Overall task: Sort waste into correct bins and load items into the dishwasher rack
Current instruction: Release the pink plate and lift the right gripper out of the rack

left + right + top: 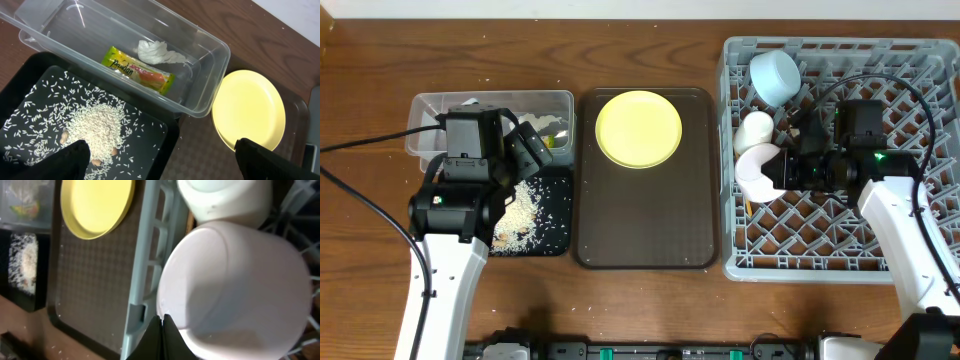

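One pale pink bowl (235,290) stands on edge in your grey rack (146,255), glossy and unmarked, rim against the tips of your right gripper (161,322), fingers pressed together; your left gripper (170,160) hangs fingers spread wide above the black tray (156,134)

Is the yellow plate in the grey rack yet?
Out: the yellow plate lies flat on the brown tray, beside the grey rack.

We have two arms: the left arm (448,255) and right arm (910,235) share smooth white lower links and boxy black motor housings above. Thin black cables (360,142) run from each. A small green light (878,156) glows on the right one. The left gripper (160,162) has blunt matte-black fingers (70,160); the right gripper (161,337) has slim black ones.
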Robot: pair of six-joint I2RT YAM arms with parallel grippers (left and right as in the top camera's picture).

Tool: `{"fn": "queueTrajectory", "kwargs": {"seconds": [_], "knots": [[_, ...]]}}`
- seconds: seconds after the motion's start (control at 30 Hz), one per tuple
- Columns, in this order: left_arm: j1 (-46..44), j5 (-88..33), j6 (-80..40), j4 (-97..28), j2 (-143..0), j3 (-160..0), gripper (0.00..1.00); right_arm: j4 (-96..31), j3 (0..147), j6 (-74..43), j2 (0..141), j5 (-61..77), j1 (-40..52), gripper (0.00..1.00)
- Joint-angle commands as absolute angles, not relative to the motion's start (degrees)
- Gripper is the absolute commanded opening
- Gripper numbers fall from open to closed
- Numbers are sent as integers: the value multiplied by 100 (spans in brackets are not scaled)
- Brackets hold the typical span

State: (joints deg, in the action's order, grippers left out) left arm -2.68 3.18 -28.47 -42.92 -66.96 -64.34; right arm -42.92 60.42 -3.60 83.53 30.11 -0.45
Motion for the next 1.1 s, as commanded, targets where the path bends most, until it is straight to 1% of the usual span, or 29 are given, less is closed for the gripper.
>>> {"fn": "queueTrajectory", "kwargs": {"seconds": [0.0, 0.07, 0.2, 0.4, 0.57, 0.77, 0.9, 1.07], "knots": [[-244, 346, -2812, -4287, -6672, -6506, 95, -4209, 6143, -250, 8357, 2475, 21, 1], [-244, 349, -2812, -4287, -6672, -6506, 95, -4145, 6104, -263, 8357, 2032, 19, 1], [-244, 349, -2812, -4287, -6672, -6506, 95, -4136, 6036, -322, 8359, 1579, 19, 1], [-244, 349, -2812, -4287, -6672, -6506, 95, -4381, 6025, -825, 8359, 464, 19, 1], [-244, 346, -2812, -4287, -6672, -6506, 95, -4397, 6171, -945, 8320, 528, 21, 5], [-244, 349, -2812, -4287, -6672, -6506, 95, -4591, 6648, -939, 8023, 1275, 132, 12], [-244, 346, -2812, -4287, -6672, -6506, 95, -4619, 6702, -939, 7828, 1614, 537, 17], [-244, 349, -2812, -4287, -6672, -6506, 95, -4672, 6683, -961, 7900, 1479, 1284, 25]]}}
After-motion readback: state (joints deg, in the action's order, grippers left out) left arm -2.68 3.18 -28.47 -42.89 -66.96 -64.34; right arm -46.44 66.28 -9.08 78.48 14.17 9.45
